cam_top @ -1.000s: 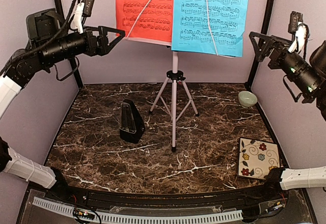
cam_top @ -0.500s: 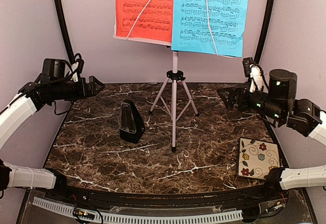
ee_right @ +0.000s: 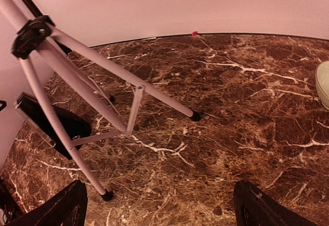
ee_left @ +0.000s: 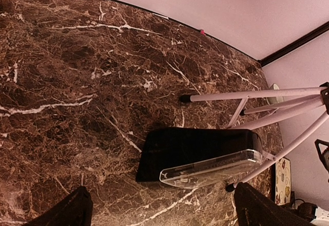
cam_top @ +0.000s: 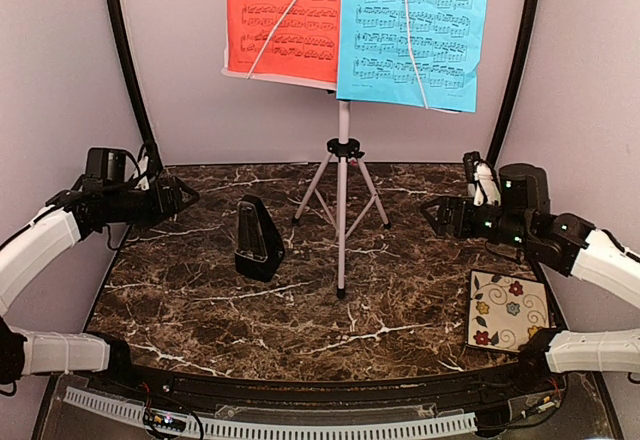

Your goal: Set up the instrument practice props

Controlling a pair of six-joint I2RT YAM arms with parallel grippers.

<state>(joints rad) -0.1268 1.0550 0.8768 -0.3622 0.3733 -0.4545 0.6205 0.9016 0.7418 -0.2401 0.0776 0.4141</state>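
left gripper (cam_top: 182, 194), right gripper (cam_top: 436, 216): I'm holding both wide, empty | music stand (cam_top: 342, 210) standing mid-table, bearing pages (cam_top: 280, 20); metronome (cam_top: 258, 240) just beside its legs | I'm judging setup not done yet, steering clear of legs

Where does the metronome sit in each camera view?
Top external: metronome left of centre, just left of the white tripod legs.
Left wrist: lower centre, lying sideways in frame, below the legs.
Right wrist: left edge, partly behind one leg.
Shared landmark: the tripod legs, in all three views.
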